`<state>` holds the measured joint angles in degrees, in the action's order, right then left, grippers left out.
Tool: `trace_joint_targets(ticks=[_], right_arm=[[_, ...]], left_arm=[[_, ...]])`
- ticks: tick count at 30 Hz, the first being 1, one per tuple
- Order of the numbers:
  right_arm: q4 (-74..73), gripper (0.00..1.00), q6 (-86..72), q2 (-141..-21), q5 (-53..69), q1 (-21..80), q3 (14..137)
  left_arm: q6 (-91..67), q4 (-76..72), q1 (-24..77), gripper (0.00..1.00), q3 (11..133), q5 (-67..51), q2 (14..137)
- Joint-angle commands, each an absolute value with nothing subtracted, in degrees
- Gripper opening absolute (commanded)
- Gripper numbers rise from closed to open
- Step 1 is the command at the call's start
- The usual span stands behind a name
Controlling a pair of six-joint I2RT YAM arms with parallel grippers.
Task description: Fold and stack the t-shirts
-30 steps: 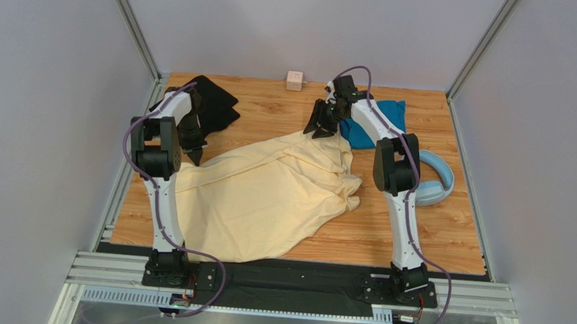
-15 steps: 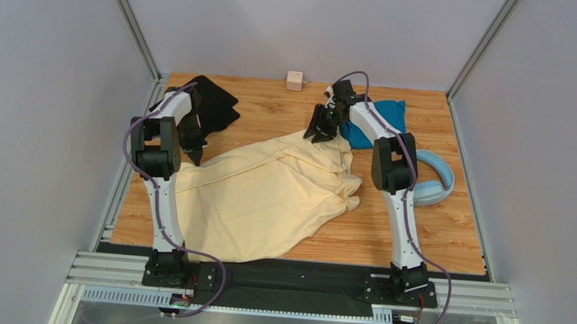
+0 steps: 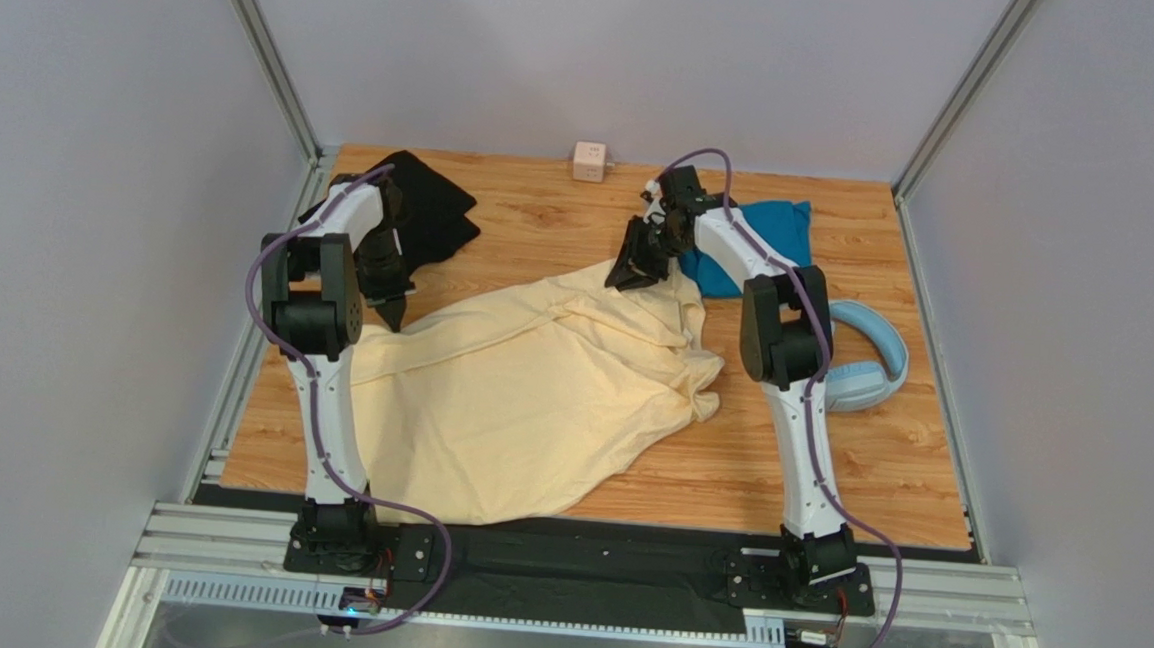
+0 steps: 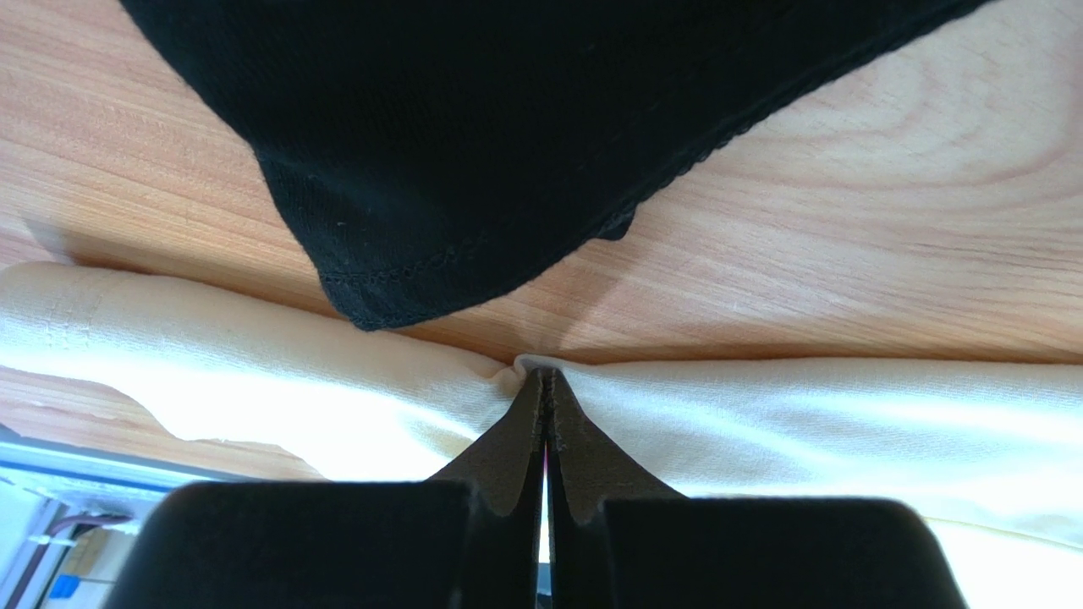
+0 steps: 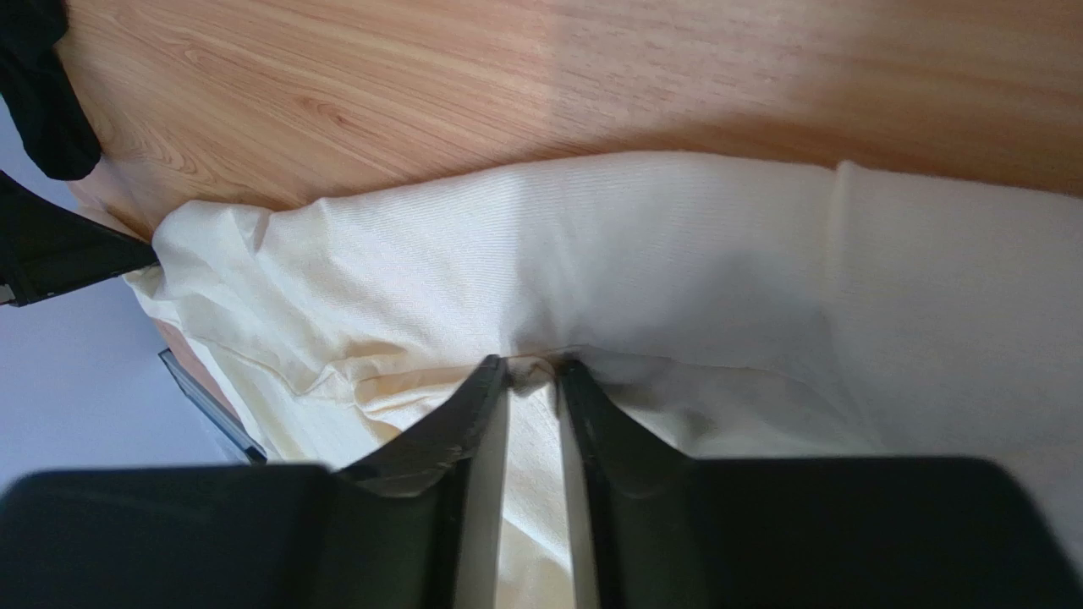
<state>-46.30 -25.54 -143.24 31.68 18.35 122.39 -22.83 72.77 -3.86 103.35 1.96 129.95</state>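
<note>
The cream-yellow t-shirt (image 3: 519,388) lies crumpled across the middle of the table. The black t-shirt (image 3: 425,210) lies at the back left and the teal t-shirt (image 3: 762,238) at the back right. My left gripper (image 3: 393,310) is shut on the cream shirt's left edge (image 4: 381,406), just below the black shirt (image 4: 509,114). My right gripper (image 3: 635,268) is closing on a bunched fold at the cream shirt's far edge (image 5: 636,254), beside the teal shirt.
Light-blue headphones (image 3: 867,365) lie at the right, by the right arm. A small pink cube (image 3: 590,161) sits at the back edge. Grey walls and metal rails close in the table on the sides.
My right gripper has come down slightly and is closing on the cream shirt's far edge. The left arm has not moved.
</note>
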Motion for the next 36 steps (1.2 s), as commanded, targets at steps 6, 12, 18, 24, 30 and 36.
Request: trace_joint_targets(ticks=[6,12,18,24,30,36], right_arm=[[-45.53,0.0,-23.56,-139.75,32.08,18.9,118.3],[-45.7,0.0,-23.12,-136.68,31.64,18.98,116.98],[-46.05,0.0,-22.5,-131.49,31.03,19.07,115.49],[-49.04,0.0,-20.57,-128.41,31.9,19.07,114.7],[-50.27,0.0,-19.25,-124.02,32.34,20.56,109.96],[-54.56,0.0,-18.2,-119.1,31.91,23.63,108.19]], left_arm=[[-22.41,72.25,-4.13,0.0,104.06,1.05,129.02],[-22.5,71.89,-4.22,0.0,103.27,0.7,128.67],[-22.76,71.54,-4.22,0.0,102.66,0.62,128.23],[-22.94,71.19,-4.22,0.0,102.3,0.35,127.71],[-22.94,71.1,-4.22,0.0,102.04,0.35,127.09],[-22.85,70.84,-4.22,0.0,101.17,0.35,126.39]])
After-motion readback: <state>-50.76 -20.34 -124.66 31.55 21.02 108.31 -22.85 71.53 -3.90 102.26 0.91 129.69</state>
